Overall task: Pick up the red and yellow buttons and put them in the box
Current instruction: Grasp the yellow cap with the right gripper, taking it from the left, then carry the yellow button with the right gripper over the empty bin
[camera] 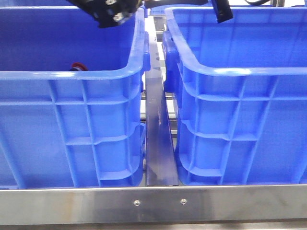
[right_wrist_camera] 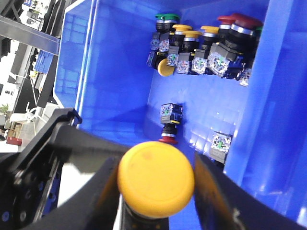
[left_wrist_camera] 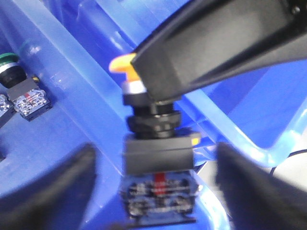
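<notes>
The yellow button (right_wrist_camera: pixel 156 178), a smooth domed cap on a blocky dark base, sits pinched in the right claw (right_wrist_camera: pixel 153 191) low in frame, over the glossy blue crate (right_wrist_camera: pixel 120 72); I cannot tell the left claw's state.

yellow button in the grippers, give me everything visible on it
The yellow button has a smooth, domed plastic-looking cap, a silvery collar, a black threaded neck with nut and a dark square base over a contact block with metal screws. It is held in the air above a blue crate, between the left gripper and the right gripper. Its outline is blurred.
</notes>
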